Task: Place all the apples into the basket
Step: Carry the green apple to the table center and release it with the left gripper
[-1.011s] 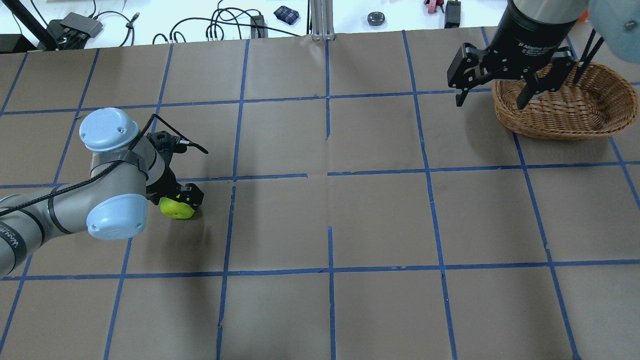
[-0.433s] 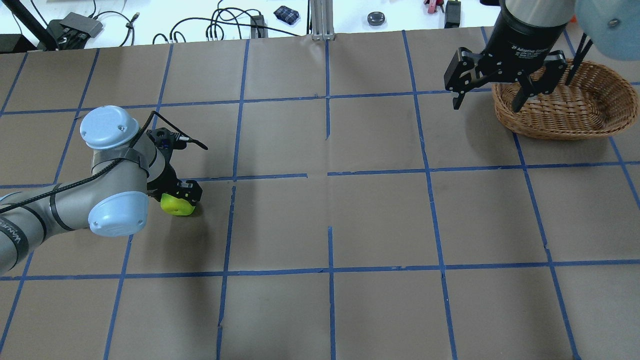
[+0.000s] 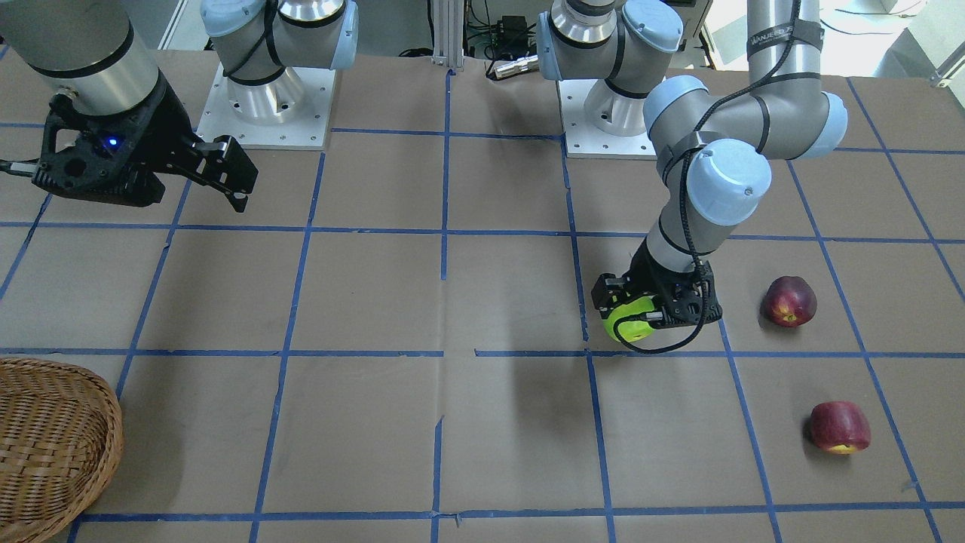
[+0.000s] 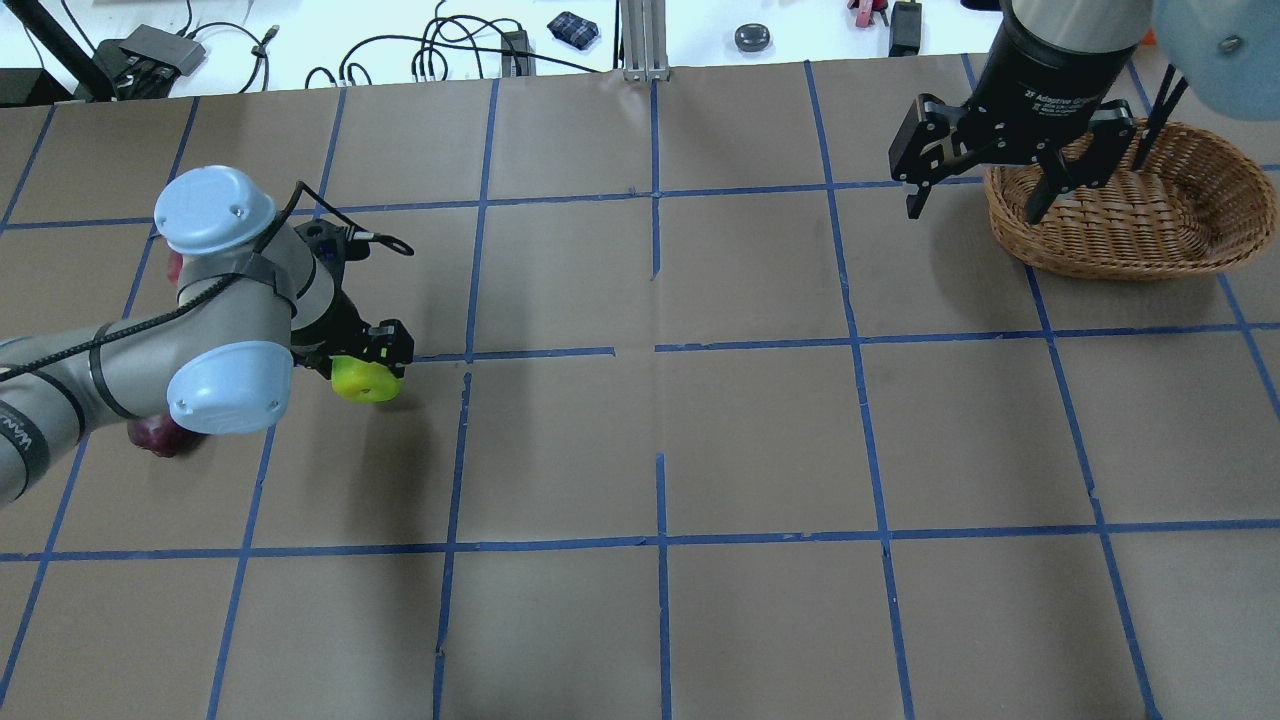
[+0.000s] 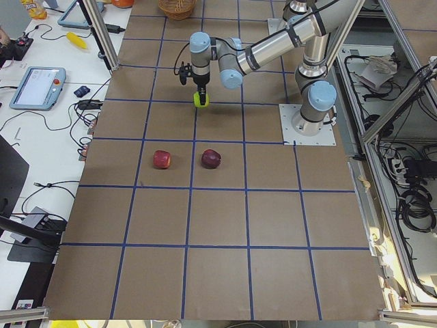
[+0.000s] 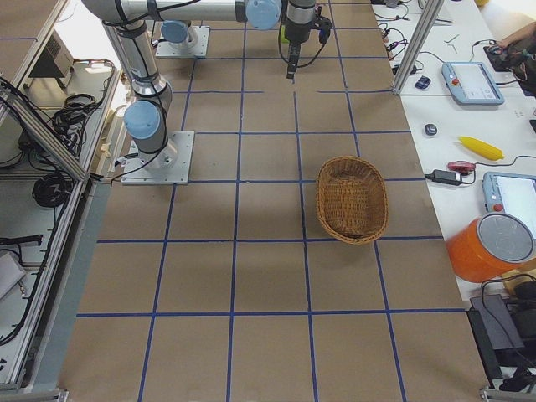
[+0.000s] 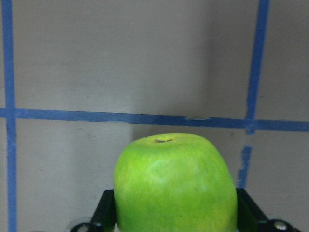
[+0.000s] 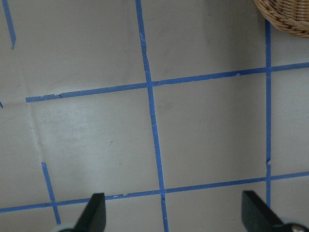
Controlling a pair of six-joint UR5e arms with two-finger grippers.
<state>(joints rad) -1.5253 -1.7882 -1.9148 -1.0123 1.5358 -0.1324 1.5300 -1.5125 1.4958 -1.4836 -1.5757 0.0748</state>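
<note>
Overhead exterior view has the green apple (image 4: pixel 365 380) pinched in the left end effector (image 4: pixel 368 370), well apart from the basket (image 4: pixel 1100 255); one red apple (image 3: pixel 788 300) and another red apple (image 3: pixel 840 427) sit on the tabletop (image 4: pixel 760 440) near that arm; the right end effector (image 4: pixel 973 212) hangs spread wide near the basket.

On my feeds I see a table (image 4: pixel 760 430) papered brown and squared off with blue tape (image 4: pixel 760 538), black cables (image 4: pixel 440 50) beyond its far edge, a teach pendant (image 5: pixel 37 85), and an orange lidded tub (image 6: pixel 494 249).
</note>
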